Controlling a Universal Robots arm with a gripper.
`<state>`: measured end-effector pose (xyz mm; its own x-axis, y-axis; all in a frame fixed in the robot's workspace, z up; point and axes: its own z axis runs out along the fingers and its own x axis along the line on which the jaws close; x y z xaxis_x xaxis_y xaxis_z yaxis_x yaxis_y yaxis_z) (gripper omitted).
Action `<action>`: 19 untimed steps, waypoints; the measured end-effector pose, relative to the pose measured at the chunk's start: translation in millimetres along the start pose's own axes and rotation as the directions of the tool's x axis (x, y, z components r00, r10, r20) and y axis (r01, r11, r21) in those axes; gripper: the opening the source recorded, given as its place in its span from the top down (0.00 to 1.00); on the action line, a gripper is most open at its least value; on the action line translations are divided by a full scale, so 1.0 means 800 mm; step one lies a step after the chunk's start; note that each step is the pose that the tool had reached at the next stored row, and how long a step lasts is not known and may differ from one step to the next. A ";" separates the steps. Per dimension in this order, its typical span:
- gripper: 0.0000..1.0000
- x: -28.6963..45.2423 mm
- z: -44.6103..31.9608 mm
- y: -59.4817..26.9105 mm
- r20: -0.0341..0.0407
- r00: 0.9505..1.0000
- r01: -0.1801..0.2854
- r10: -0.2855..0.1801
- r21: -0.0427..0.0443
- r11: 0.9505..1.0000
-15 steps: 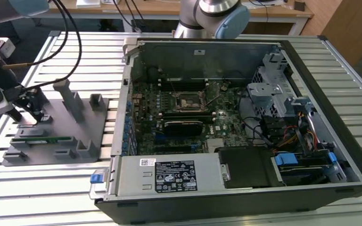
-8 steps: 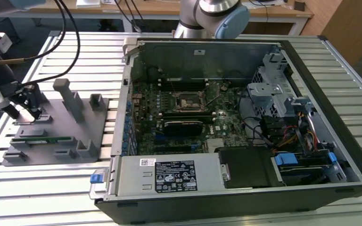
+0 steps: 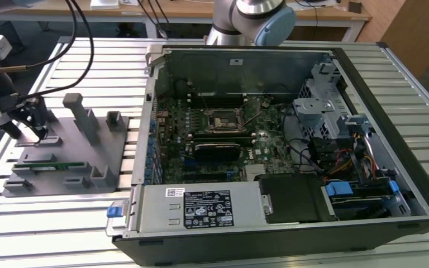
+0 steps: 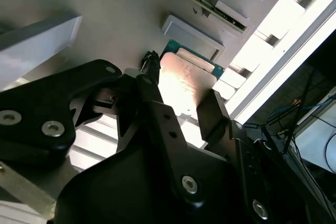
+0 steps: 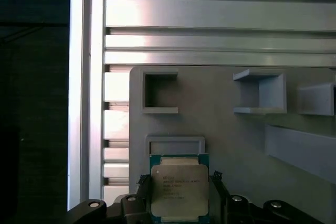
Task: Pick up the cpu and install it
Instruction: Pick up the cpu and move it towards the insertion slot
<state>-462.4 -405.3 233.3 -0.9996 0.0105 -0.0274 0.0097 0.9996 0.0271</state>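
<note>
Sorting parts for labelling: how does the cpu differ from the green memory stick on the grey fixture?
The cpu is square with a silvery top; the memory stick is long, narrow and green. The cpu lies at the gripper; the memory stick sits apart from it. Both rest on the grey fixture.

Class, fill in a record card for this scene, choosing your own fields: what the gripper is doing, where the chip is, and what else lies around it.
gripper: down at the grey holder, shut on the chip
chip: square, silvery top, green rim; at the holder, not yet installed
grey holder: on the slatted table, to the exterior view's left of the computer case
memory stick: green, lying in the holder, apart from the gripper
computer case: open, board showing
socket: black frame on the board, away from the chip
</note>
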 end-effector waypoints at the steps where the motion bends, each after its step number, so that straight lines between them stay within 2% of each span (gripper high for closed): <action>1: 0.47 -0.0001 -0.0021 0.000 0.000 1.000 0.000 0.000 0.000 1.000; 19: 0.47 -0.0011 -0.0408 0.001 0.000 1.000 0.000 0.000 0.000 1.000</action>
<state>-462.4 -405.2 265.9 -0.9996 0.0106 -0.0275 0.0098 0.9996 0.0273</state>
